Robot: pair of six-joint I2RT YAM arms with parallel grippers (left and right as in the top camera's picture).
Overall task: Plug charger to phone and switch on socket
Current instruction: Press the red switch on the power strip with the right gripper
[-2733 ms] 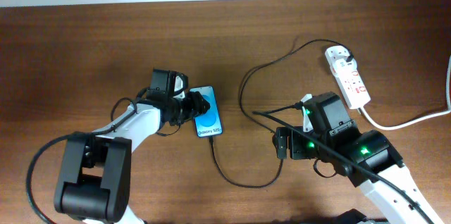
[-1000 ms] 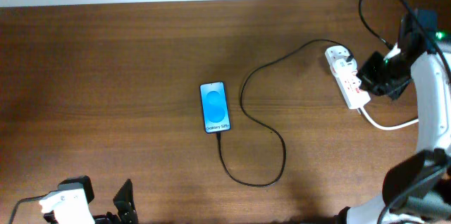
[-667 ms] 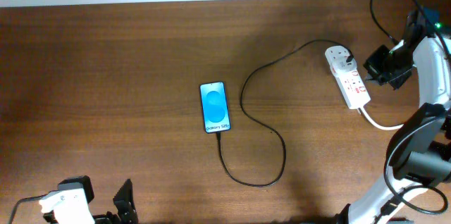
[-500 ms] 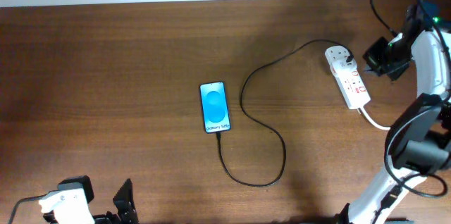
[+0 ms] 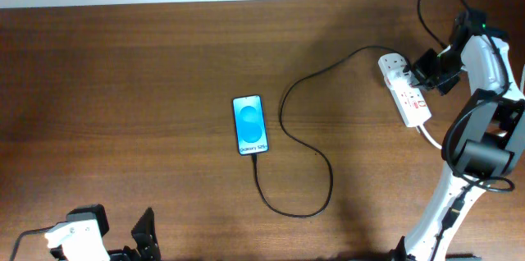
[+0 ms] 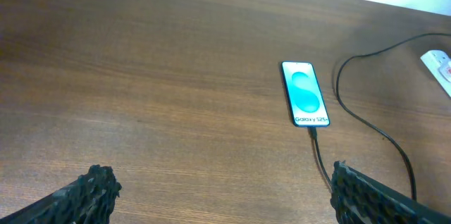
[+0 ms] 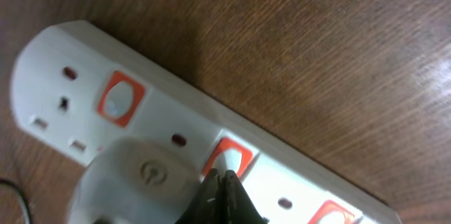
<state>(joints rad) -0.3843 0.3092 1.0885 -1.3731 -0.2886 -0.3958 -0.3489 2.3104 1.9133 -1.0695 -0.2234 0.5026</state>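
Observation:
The phone (image 5: 249, 125) lies flat mid-table, its blue screen lit, also in the left wrist view (image 6: 305, 102). The charger (image 5: 328, 171) is a thin black cable. It runs from the phone's near end (image 6: 312, 129) in a loop to a pale round plug (image 7: 137, 182) seated in the white socket (image 5: 408, 93). My right gripper (image 7: 224, 175) is shut, its tips resting on a red switch (image 7: 232, 157) beside that plug. My left gripper (image 6: 222, 182) stands wide open high over bare table, far from the phone, with nothing between its fingers.
The socket's thick white cord (image 5: 435, 139) trails toward the table's right edge. Another red switch (image 7: 118, 98) sits at the strip's unused outlet. The right arm (image 5: 484, 56) arches over the far right corner. A pale wall strip borders the table's back edge.
My right gripper has swung from beside the socket's right side in over the strip, onto the switch. The left arm has moved away from the phone; the phone and cable have barely moved.

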